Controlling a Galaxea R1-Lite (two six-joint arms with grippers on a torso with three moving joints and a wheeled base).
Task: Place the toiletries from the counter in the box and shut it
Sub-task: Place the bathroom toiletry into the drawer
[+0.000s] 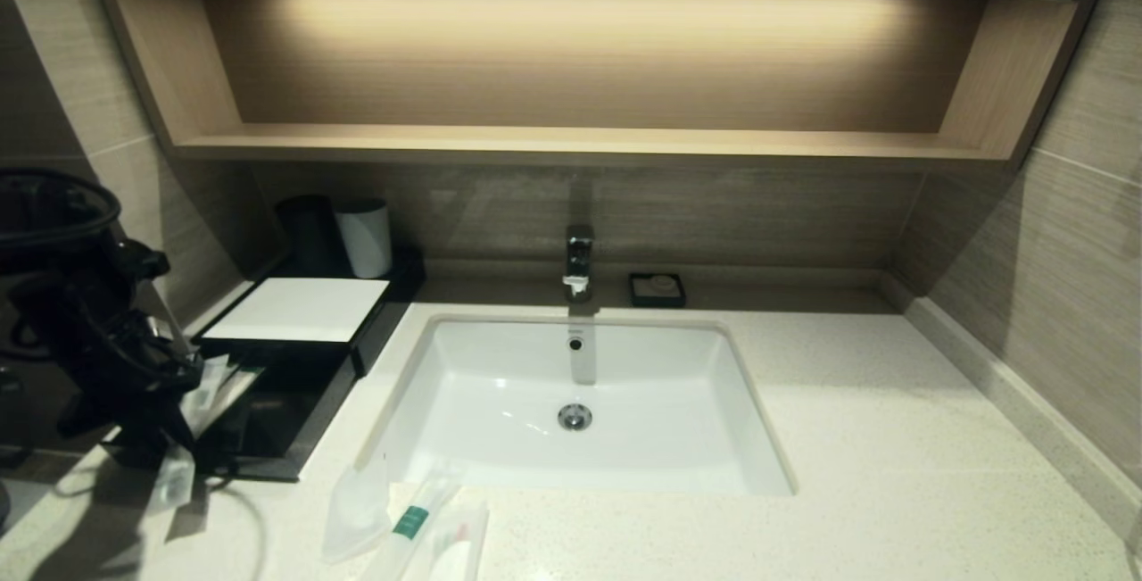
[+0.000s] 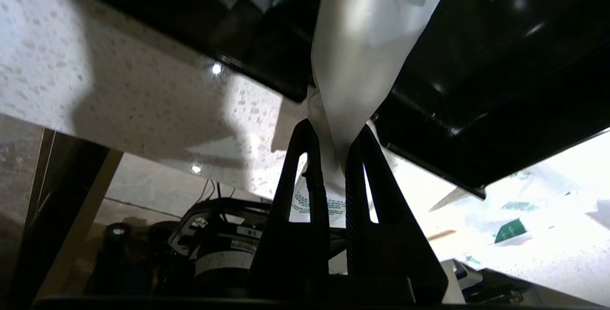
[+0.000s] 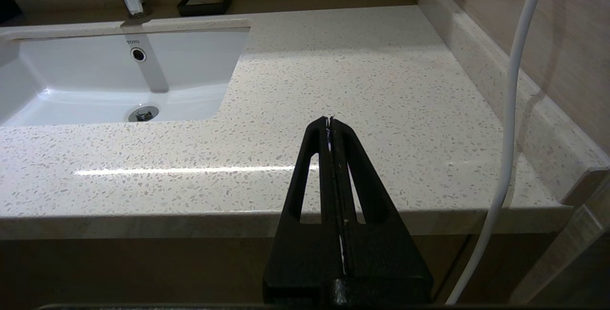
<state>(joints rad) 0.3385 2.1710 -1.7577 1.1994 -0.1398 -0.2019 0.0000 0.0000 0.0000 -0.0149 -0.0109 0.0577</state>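
My left gripper [image 1: 181, 382] is shut on a long translucent white packet [image 2: 355, 62] at the left end of the counter [image 1: 892, 438]. It holds the packet at the open pull-out drawer [image 1: 268, 425] of the black box with a white top panel [image 1: 299, 309]. The packet [image 1: 211, 383] reaches towards the drawer, and its other end hangs below the gripper. Three more packets lie in front of the sink: a flat pouch [image 1: 355, 510], a slim one with a green band [image 1: 412, 520] and a pouch with red-green print [image 1: 457, 545]. My right gripper [image 3: 330, 119] is shut and empty over the counter's front right edge.
A white sink [image 1: 500, 367] with a chrome tap [image 1: 578, 264] is set in the counter. A black cup [image 1: 308, 228] and a white cup [image 1: 364, 236] stand behind the box. A small black soap dish [image 1: 657, 288] sits by the tap. A white cable [image 3: 510, 110] hangs at the right.
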